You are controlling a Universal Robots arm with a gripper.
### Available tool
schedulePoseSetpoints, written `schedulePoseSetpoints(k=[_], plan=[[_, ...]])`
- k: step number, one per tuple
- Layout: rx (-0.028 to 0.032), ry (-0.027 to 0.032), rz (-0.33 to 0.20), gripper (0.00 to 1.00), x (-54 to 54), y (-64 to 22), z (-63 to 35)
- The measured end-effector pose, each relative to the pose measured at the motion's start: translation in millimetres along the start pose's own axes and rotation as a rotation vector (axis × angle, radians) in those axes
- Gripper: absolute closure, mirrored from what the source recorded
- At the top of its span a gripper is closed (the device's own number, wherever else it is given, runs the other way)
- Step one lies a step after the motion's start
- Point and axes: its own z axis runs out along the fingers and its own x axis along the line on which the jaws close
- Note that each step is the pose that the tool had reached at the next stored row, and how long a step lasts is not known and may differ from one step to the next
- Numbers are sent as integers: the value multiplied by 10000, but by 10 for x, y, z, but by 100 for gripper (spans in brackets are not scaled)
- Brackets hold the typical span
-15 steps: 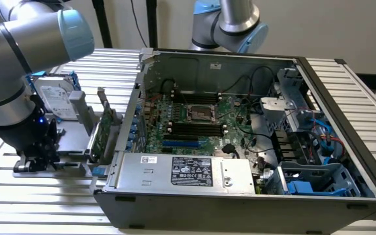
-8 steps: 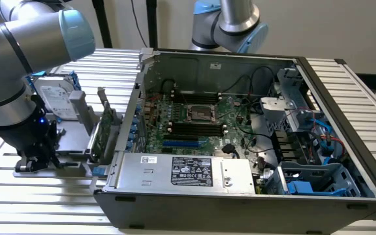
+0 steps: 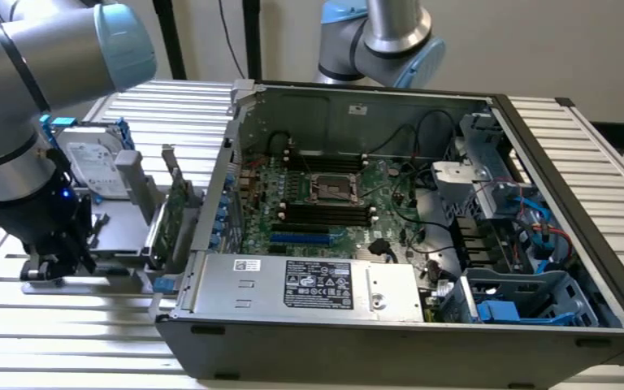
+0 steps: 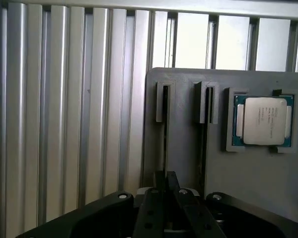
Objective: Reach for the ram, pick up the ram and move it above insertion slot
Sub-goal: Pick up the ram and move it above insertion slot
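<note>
Grey holder [image 4: 188, 163] carries ram [image 4: 165, 129] edge-up in slot; gripper [image 4: 165, 175] sits directly over it. Jaw state cannot be told. Grip should be centred and square.

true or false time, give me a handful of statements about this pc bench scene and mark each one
1. The computer case lies open with its motherboard exposed. True.
2. The end effector is inside the case. False: it is low at the gray fixture outside the case, on the exterior view's left.
3. A processor chip sits in a recess of the gray fixture. True.
4. The hard drive is mounted inside the case. False: it stands outside the case, on the exterior view's left.
5. A second robot arm is behind the case. True.
</note>
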Motion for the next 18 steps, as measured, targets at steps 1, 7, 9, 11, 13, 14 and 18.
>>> schedulePoseSetpoints(k=[1,7,9,11,13,14,18], plan=[[0,3,4,87,0,1,-34],[-1,9,22,87,-2,7,-305],[-2,11,22,87,-3,10,-395],[-1,10,21,87,-4,12,-484],[-1,10,21,87,-4,14,-577],[0,9,21,87,-4,14,-622],[-2,11,21,87,-11,9,-804]])
